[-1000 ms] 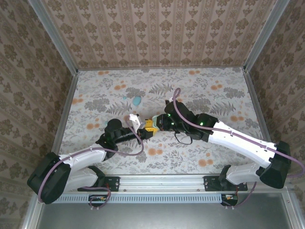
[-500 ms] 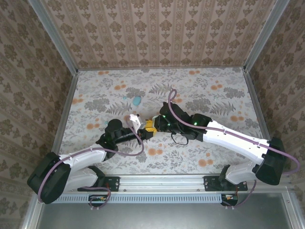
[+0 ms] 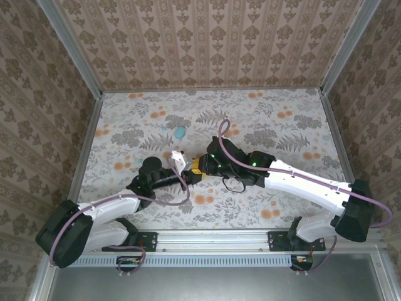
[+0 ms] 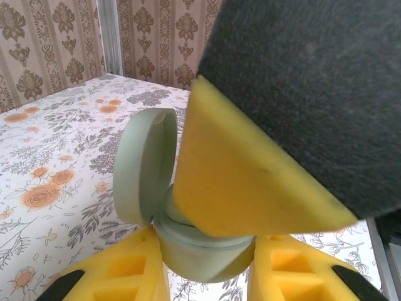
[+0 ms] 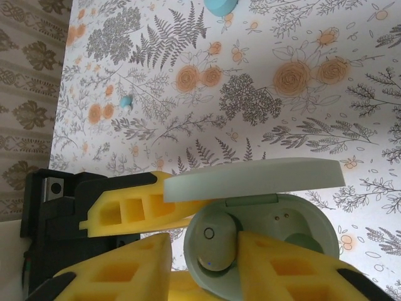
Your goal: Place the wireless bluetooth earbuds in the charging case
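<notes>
The left gripper (image 4: 203, 279) is clamped on the lower half of the mint-green charging case (image 5: 313, 233), holding it well above the floral table (image 5: 351, 119) with its hinged lid (image 5: 250, 179) swung up and open. The right gripper (image 5: 205, 241) hangs directly over the case, its yellow fingers parted a little and flanking a pale earbud (image 5: 210, 246) that sits in one well; they do not look pressed on it. The neighbouring well (image 5: 285, 219) is bare. A tiny light-blue earbud (image 5: 126, 101) lies loose on the table, well apart from the case and near a teal-blue oval case (image 5: 220, 5). These earbuds are probably very light, hard, smooth plastic, rounded enough to squirt out of a pinch, so the grip most likely belongs across the broad body, with gentle force. The case looks rigid, but its lid hinge seems the weak spot; holding the base, as the left gripper does, seems safest.
</notes>
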